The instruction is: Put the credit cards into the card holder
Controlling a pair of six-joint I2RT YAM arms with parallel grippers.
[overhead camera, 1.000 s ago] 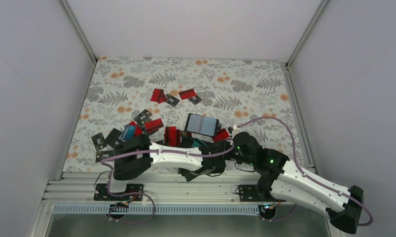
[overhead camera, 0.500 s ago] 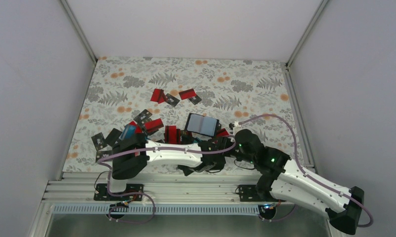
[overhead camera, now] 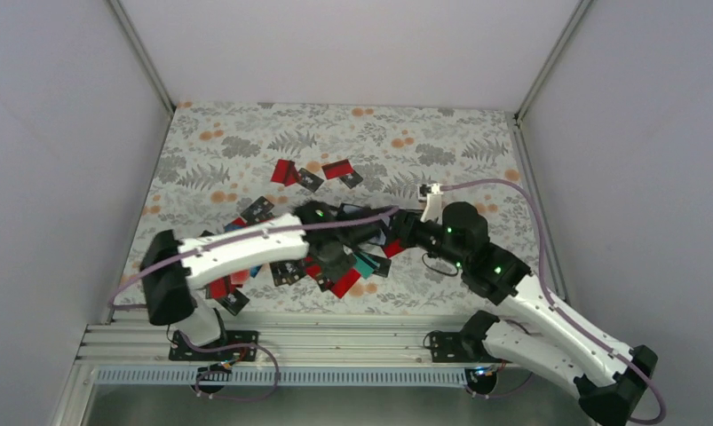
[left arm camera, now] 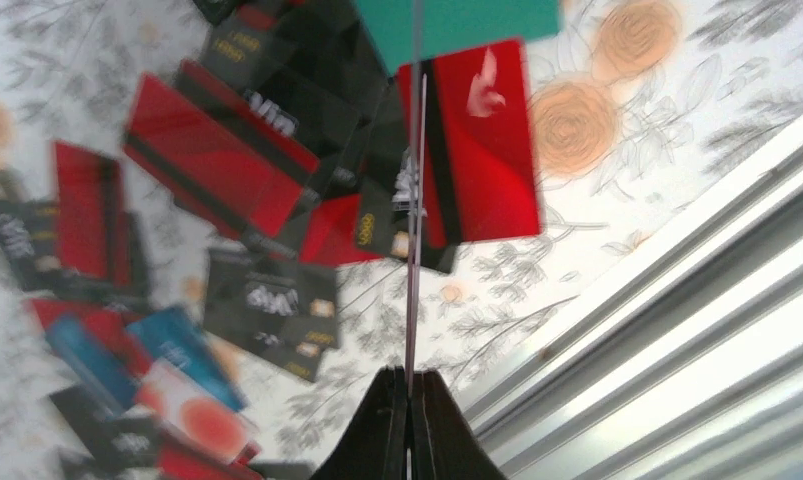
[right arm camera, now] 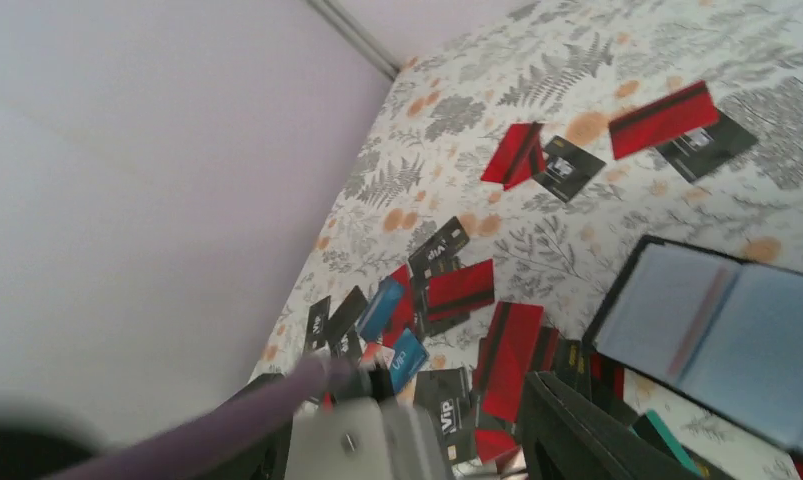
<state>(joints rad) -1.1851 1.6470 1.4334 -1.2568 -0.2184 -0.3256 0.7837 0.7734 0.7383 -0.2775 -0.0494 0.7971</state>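
Credit cards (overhead camera: pixel 345 284), red, black and teal, lie overlapping at the centre of the floral tabletop (overhead camera: pixel 459 142); the card holder (right arm camera: pixel 717 330) lies open at the right of the right wrist view; the left gripper (left arm camera: pixel 410 385) pinches a thin card (left arm camera: pixel 414 250) seen edge-on; the right gripper (overhead camera: pixel 406 232) is partly open.

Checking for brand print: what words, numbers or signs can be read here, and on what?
"VIP", white, on a black card, right wrist view.
"Vip", blurred but likely, on another black card, left wrist view.
A white bird-like sign, no words, on a red card.
All other print on the cards is too small or blurred to read.
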